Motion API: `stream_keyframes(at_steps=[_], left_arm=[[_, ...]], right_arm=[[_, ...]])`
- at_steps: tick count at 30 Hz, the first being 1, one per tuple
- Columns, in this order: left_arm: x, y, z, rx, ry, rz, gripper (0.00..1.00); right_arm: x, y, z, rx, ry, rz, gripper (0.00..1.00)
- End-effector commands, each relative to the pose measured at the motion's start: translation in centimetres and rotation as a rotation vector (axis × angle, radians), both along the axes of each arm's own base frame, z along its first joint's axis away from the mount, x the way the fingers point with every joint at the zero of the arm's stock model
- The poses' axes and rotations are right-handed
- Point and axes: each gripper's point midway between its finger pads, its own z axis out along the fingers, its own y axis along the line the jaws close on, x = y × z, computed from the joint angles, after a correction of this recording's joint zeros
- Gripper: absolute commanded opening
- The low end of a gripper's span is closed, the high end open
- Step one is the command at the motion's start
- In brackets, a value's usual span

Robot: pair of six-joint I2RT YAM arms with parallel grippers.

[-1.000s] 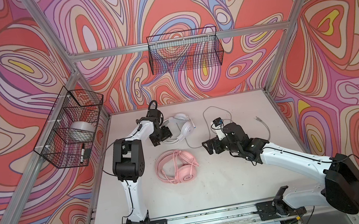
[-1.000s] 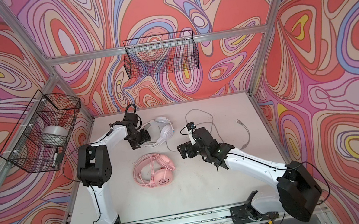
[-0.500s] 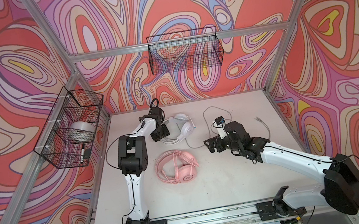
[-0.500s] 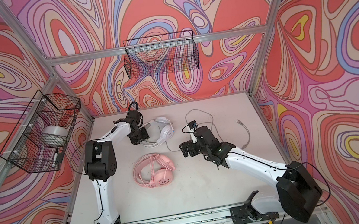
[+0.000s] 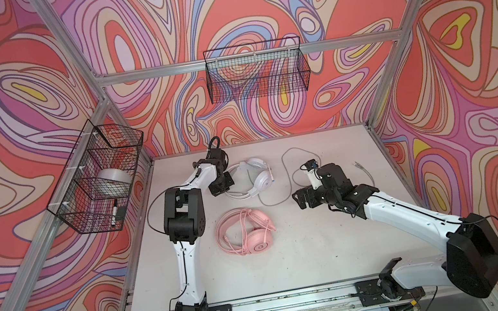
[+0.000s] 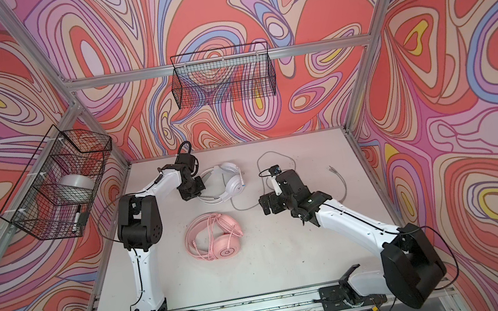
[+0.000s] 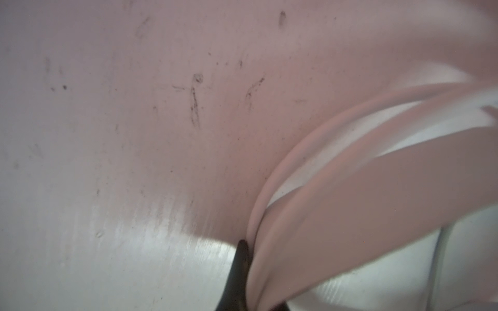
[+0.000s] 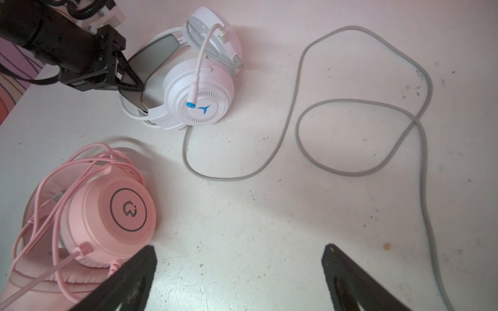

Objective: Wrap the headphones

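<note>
The white headphones (image 5: 258,177) (image 6: 233,182) lie at the back of the table, earcup up, with the mic boom folded across it (image 8: 199,94). Their grey cable (image 5: 288,170) (image 8: 296,113) trails in loose loops to the right. My left gripper (image 5: 224,185) (image 6: 197,188) (image 8: 132,84) is shut on their headband (image 7: 350,202), which fills the left wrist view beside one black finger (image 7: 240,258). The pink headphones (image 5: 250,237) (image 6: 221,242) (image 8: 118,210) lie nearer the front with the pink cable coiled over them. My right gripper (image 5: 302,200) (image 6: 267,206) (image 8: 239,269) hovers open over bare table, right of the pink set.
A black wire basket (image 5: 96,180) on the left wall holds a tape roll and a marker. Another wire basket (image 5: 256,74) hangs on the back wall. An aluminium rail (image 5: 264,302) with both arm bases runs along the front edge.
My left gripper has closed from open onto the white headband, after shifting slightly toward it. The right gripper has stayed wide open and drifted a little to the right.
</note>
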Motion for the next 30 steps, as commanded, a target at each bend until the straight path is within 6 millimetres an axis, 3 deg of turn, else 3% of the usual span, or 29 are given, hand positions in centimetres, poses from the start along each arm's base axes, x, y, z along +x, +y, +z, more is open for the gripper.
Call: stream_keyframes(at_steps=[1,7,12,18,23,30], left_arm=[[1.3,-1.2,2.8,-0.074,-0.065,-0.022,0.0],[1.6,-3.7,7.7,-0.199,-0.162,-0.148,0.0],[0.1,-5.2,12.1,-0.278,-0.21,-0.261,0.0],[-2.3,-5.8,16.6,-0.309,-0.239,-0.354,0.0],[-3.6,-6.3,20.2,-0.359,-0.28,-0.374,0.0],[-4.5,-6.8,22.3,-0.412,-0.285,-0.371,0.0]], right_arm=[[0.1,-1.4,-0.6,-0.042,0.061,-0.008,0.98],[1.5,-4.0,-1.2,0.017,0.139,-0.1,0.95],[3.0,-4.4,-1.7,0.086,0.2,-0.132,0.91],[4.2,-3.0,-1.1,0.171,0.153,-0.046,0.87],[4.2,-0.5,0.8,0.269,-0.068,0.144,0.86],[4.2,1.9,0.1,0.357,-0.145,0.296,0.81]])
